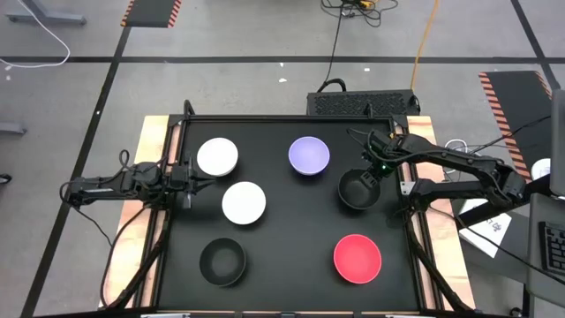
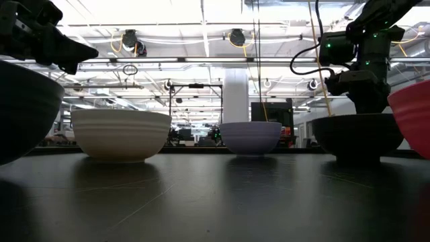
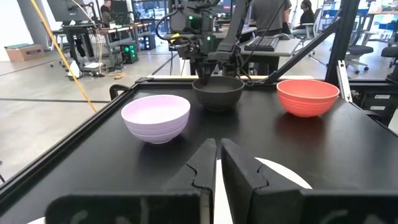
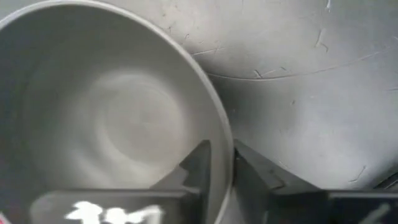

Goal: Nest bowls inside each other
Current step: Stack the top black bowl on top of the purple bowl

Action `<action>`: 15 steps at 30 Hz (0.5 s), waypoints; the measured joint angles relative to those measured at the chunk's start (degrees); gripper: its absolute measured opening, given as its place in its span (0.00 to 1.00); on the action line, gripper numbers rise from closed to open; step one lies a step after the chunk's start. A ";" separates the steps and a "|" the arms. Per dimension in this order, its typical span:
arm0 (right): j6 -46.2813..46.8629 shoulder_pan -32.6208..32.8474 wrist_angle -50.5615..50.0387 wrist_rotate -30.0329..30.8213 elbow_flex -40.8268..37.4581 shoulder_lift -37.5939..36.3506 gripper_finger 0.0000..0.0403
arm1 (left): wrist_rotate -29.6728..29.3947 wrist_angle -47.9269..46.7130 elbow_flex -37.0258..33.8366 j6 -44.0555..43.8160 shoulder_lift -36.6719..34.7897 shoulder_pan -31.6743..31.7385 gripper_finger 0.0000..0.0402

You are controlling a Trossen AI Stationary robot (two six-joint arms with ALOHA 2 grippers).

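Right gripper (image 1: 374,170) pinches the rim of a black bowl (image 1: 357,191) at the right side of the black table (image 1: 291,238), one finger inside the wall and one outside, as the right wrist view shows at close range (image 4: 222,163). That bowl sits on the tabletop, between the lavender bowl (image 1: 309,155) behind it and the red bowl (image 1: 357,258) nearer the front edge; seen level across the table, its base rests on the surface (image 2: 357,138) with the arm coming down onto it from above.

Left gripper (image 1: 187,179) waits at the table's left edge, its fingers pressed together with only a thin slit between them (image 3: 217,168), holding nothing. It sits just beside two white bowls: one (image 1: 217,156) toward the back, the other (image 1: 244,202) closer to the middle of the table. A second black bowl (image 1: 222,261) stands alone near the front left corner.

All six bowls stand apart from one another, upright, none inside another. Beyond the table, the left wrist view takes in desks, chairs and people seated in the room behind.
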 joint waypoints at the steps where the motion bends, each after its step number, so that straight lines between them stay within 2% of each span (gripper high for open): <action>1: -0.04 0.00 0.22 0.02 -0.01 0.01 0.08 | 0.00 0.00 0.00 -0.02 0.00 0.00 0.06; 4: -0.42 0.00 1.34 0.02 -0.02 0.01 0.02 | 0.00 -0.06 0.00 -0.04 0.00 0.00 0.06; 9: -0.62 0.00 3.71 0.06 -0.06 0.00 0.01 | 0.00 -0.35 0.00 -0.13 0.01 0.00 0.06; 15: -2.03 0.02 11.51 0.16 -0.07 -2.17 0.01 | 0.00 -0.74 0.01 -0.29 0.00 0.00 0.06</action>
